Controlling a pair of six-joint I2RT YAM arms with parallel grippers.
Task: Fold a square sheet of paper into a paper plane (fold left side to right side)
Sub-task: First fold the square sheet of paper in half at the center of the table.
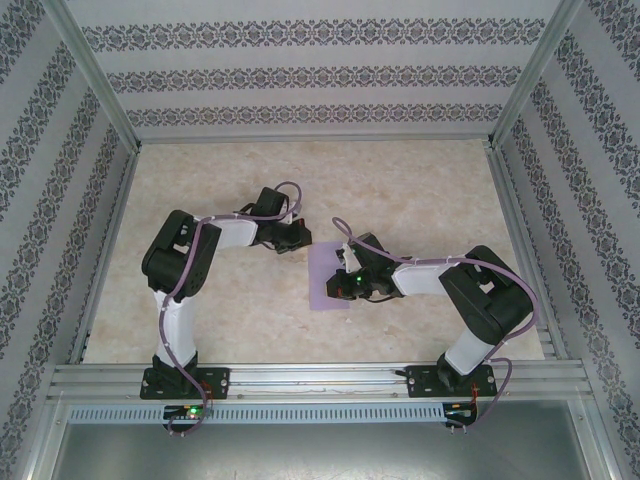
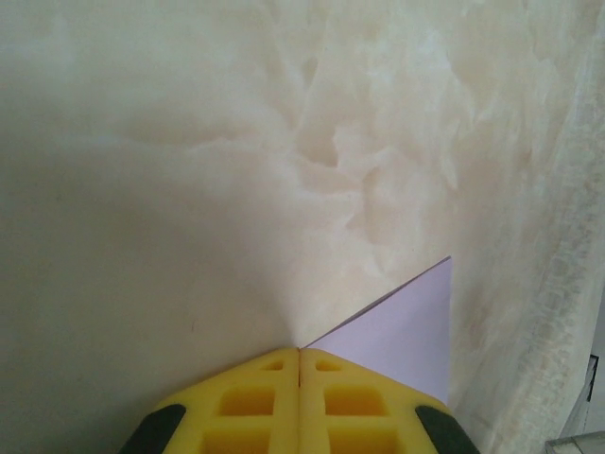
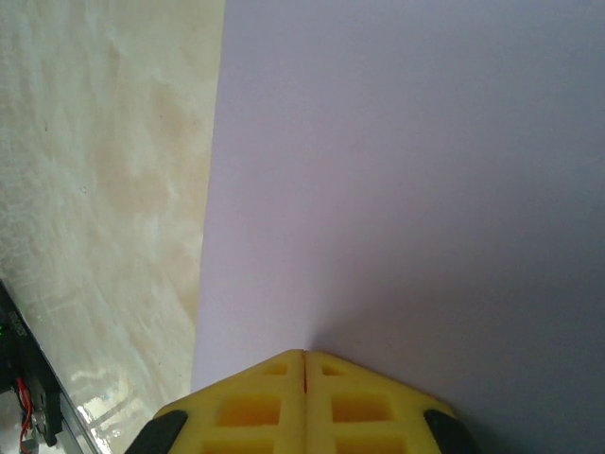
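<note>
As wrist views show, left gripper point(image 2: 300, 354) and right gripper point(image 3: 304, 355) are closed, empty; overhead, both reach lilac sheet point(image 1: 322, 290).

square sheet of paper point(image 1: 322, 292): on table point(image 1: 430, 190) | right jaws: over it | left jaws: at far-left corner
</note>
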